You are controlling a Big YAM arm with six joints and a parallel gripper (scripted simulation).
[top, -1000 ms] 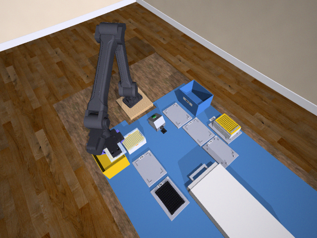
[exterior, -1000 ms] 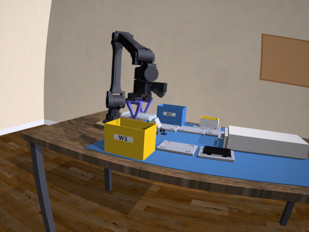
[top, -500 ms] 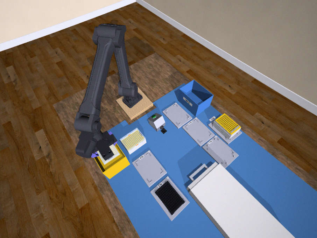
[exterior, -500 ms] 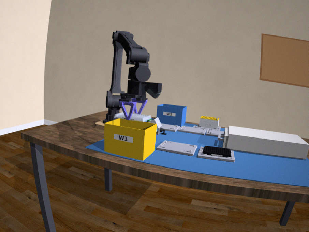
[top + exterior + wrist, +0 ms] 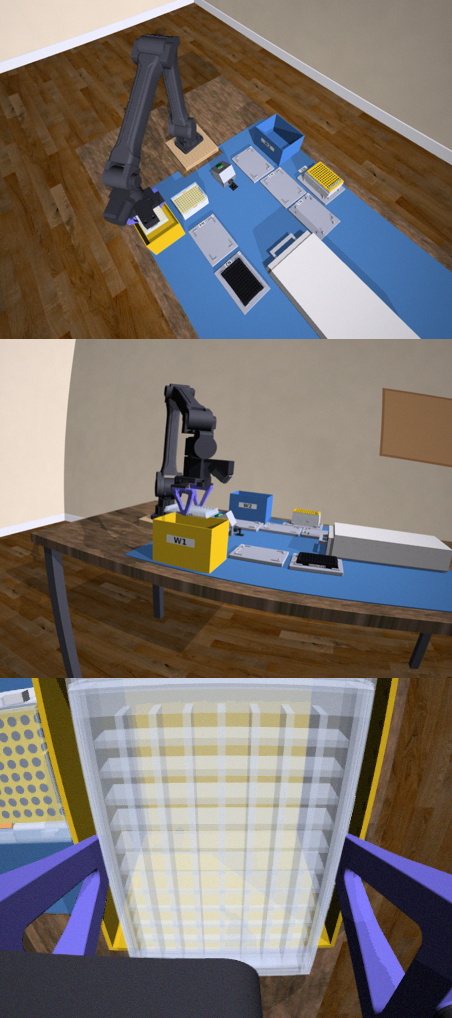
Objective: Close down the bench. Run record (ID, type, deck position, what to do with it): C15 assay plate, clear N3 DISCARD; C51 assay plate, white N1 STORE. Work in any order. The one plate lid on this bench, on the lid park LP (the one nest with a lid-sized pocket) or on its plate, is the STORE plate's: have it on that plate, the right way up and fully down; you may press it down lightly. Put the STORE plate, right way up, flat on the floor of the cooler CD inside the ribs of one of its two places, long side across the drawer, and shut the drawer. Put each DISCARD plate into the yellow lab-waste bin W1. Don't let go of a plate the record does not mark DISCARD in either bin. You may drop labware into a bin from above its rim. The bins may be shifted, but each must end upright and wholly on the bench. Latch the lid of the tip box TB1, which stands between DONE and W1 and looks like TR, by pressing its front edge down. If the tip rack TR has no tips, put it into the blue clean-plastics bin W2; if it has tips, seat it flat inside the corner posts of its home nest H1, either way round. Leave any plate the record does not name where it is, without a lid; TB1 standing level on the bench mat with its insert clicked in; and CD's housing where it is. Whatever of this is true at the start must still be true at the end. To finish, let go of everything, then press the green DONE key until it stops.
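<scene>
My gripper [image 5: 221, 847] is shut on the clear assay plate [image 5: 220, 815] across its short width and holds it level over the open mouth of the yellow bin W1 [image 5: 160, 228]. In the side view the clear assay plate [image 5: 191, 510] hangs just above the rim of the yellow bin W1 [image 5: 189, 543], under the purple fingers [image 5: 191, 499]. The tip box TB1 [image 5: 189, 200] stands on the mat right of the bin. The tip rack TR [image 5: 323, 178], with a yellow top, sits in its nest at the far right. The white cooler CD [image 5: 336, 288] lies at the front right, its drawer shut.
The blue bin W2 [image 5: 279, 138] stands at the back. A black plate [image 5: 242, 280] sits in nest N2. Nest N4 [image 5: 213, 239] and three grey nests [image 5: 283, 186] hold nothing. The DONE key box [image 5: 222, 173] stands behind TB1.
</scene>
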